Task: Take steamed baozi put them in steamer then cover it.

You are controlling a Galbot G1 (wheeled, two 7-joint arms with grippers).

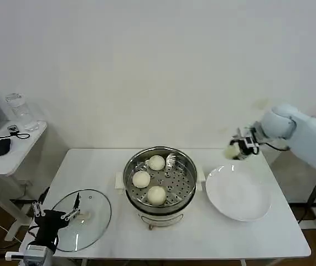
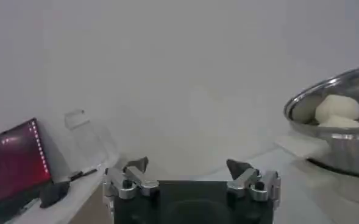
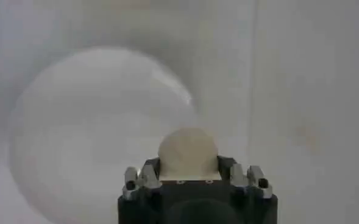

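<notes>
Three steamed baozi (image 1: 156,162) (image 1: 141,179) (image 1: 156,195) sit on the perforated tray inside the steamer (image 1: 186,190), mid-table, pot uncovered. Fourth baozi (image 1: 232,152) is clamped in the right gripper (image 1: 239,149), held in the air over the far edge of the white plate (image 1: 241,199); in the right wrist view the bun (image 3: 188,152) sits between the fingers (image 3: 144,176), plate (image 3: 75,134) blurred below it. Plate is just beside the steamer on the robot's right, looks bare. Cover (image 1: 88,217) lies flat on the table on the steamer's left, near the front edge, apart from the pot. Left gripper (image 1: 55,211) hovers high above the table, fingers spread, holding nothing; well clear of the glass. In the left wrist view its fingertips (image 2: 136,164) stand wide apart, steamer (image 2: 337,131) with buns beyond. Side table (image 1: 19,149) with a laptop (image 2: 11,161) stands off to the left.
</notes>
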